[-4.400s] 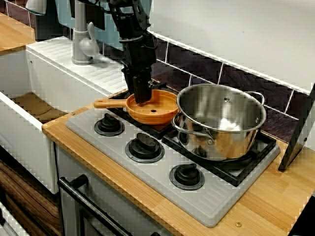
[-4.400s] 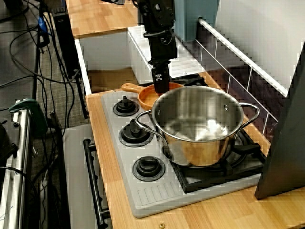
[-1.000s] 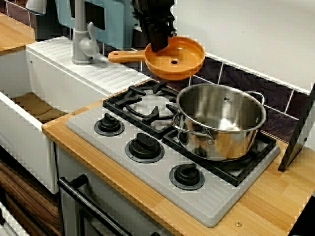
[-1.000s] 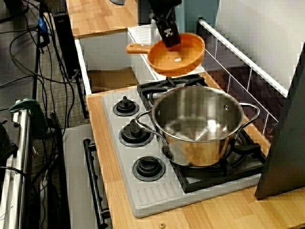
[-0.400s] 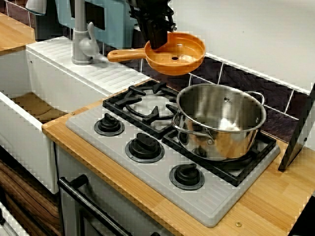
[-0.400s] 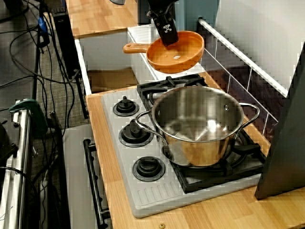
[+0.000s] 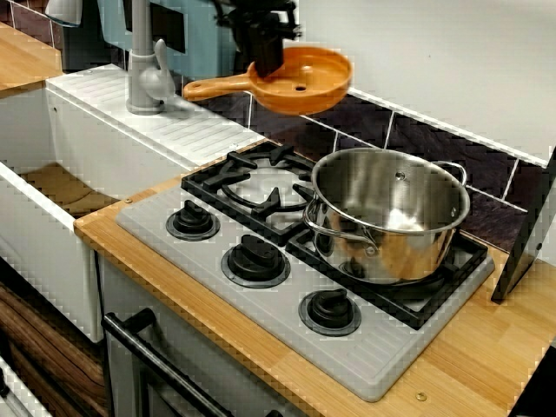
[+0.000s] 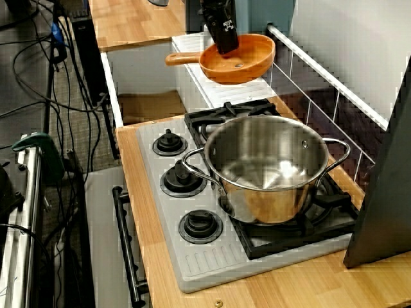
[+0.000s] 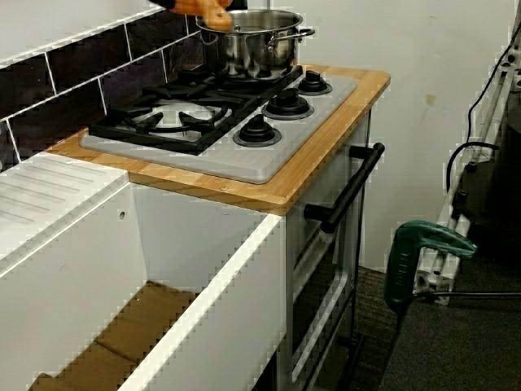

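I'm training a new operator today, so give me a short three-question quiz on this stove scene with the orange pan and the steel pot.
1. Where is the orange pan? A: on a burner grate. B: in the air, held by the gripper. C: inside the steel pot.
2. True or false: the steel pot is lying on its side on the countertop.
3. Fill in: the stove has ___ control knobs along its front.
Key: 1 B. 2 false; it stands upright on the stove. 3 three.
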